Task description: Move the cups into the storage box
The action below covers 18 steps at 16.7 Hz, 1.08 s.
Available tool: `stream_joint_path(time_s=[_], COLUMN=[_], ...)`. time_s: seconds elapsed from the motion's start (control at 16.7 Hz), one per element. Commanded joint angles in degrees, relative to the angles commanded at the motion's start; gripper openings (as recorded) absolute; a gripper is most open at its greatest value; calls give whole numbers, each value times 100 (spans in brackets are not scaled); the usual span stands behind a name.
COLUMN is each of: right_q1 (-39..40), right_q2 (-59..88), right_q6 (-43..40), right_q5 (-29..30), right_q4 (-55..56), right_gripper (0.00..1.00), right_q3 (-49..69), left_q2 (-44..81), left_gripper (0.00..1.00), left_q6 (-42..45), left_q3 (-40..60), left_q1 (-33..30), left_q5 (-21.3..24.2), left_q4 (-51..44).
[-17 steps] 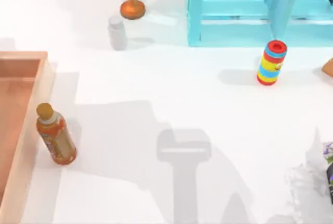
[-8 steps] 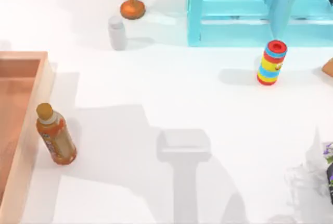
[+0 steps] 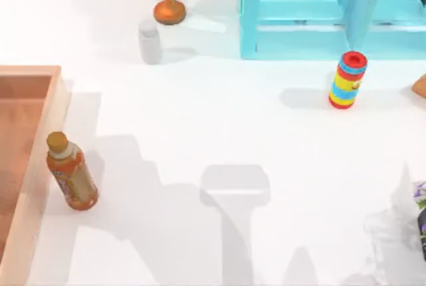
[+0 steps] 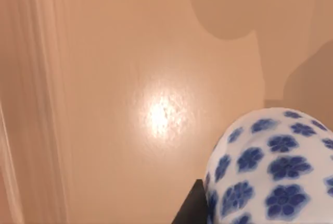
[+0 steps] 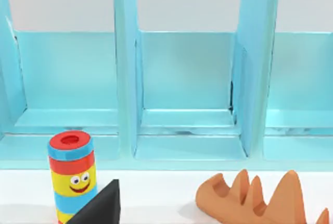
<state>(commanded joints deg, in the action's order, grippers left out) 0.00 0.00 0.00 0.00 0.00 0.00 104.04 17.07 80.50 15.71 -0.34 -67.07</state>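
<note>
A white cup with a blue floral pattern point(image 4: 270, 166) hangs close under my left wrist camera, above the reddish-brown floor of the storage box point(image 4: 130, 67). My left gripper point(image 4: 208, 211) is shut on it, and a dark finger point(image 4: 191, 206) shows against the cup's side. In the top view the storage box point(image 3: 41, 179) lies at the table's left edge, with its light-brown wall facing the table's middle. A dark part of my right gripper point(image 5: 99, 208) shows in the right wrist view, facing the turquoise furniture.
An orange bottle point(image 3: 71, 173) stands just outside the box wall. A grey-white bottle point(image 3: 150, 42) and a wooden stand point(image 3: 168, 8) are at the back. A striped cylinder point(image 3: 348, 80) stands before the turquoise furniture point(image 3: 319, 13). An orange ridged thing point(image 5: 255, 200) lies at the right.
The arm shadows on the table have shifted between frames. The bottles, the striped cylinder and the box have stayed in place.
</note>
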Motion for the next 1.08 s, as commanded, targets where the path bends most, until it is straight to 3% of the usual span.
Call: stream_joint_path(time_s=[0.18,0.96,1.08], right_q1=[0,0,0], right_q2=[0,0,0], right_q6=[0,0,0], right_q5=[0,0,0], right_q4=[0,0,0], right_gripper=[100,100,100], right_q3=[0,0,0], left_q2=[0,0,0], left_gripper=[0,98,100], left_q6=[0,0,0], left_q3=[-5,-5,-5], left_q1=[0,0,0], left_q5=[0,0,0], left_q4=[5,5,5])
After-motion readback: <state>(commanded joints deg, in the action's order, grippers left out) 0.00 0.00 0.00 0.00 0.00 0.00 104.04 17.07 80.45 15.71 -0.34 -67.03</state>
